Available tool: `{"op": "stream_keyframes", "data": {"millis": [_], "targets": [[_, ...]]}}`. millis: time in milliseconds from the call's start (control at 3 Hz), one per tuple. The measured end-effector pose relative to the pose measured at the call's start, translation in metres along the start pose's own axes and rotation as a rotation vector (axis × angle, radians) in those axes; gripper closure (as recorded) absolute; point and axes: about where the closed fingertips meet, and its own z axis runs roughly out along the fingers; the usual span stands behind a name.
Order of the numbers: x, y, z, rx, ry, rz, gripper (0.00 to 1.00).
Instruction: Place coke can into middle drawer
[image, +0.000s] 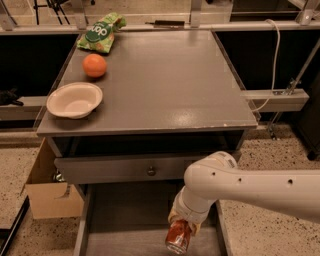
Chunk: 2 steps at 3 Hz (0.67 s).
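Note:
The coke can (177, 236), red-orange with a shiny silver end, hangs tilted with its end pointing down, held in my gripper (181, 225). The gripper points down from the white arm (240, 187) that comes in from the right, and it is shut on the can. The can sits just above the floor of the open middle drawer (130, 220), near its right side and toward the front. The drawer is pulled out below the closed grey drawer front with a round knob (151, 171).
On the grey cabinet top stand a white bowl (75, 99), an orange fruit (94, 65) and a green chip bag (99, 33). A cardboard box (47, 192) stands on the floor to the left of the drawer. A white cable (272, 55) hangs at the right.

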Motion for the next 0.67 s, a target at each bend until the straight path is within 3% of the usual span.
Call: {"op": "stream_keyframes", "data": {"millis": [333, 667], "targets": [[-0.0021, -0.0002, -0.0019, 0.026, 0.084, 0.012, 1.00], [-0.0018, -0.0005, -0.0015, 0.033, 0.093, 0.021, 1.00]]}}
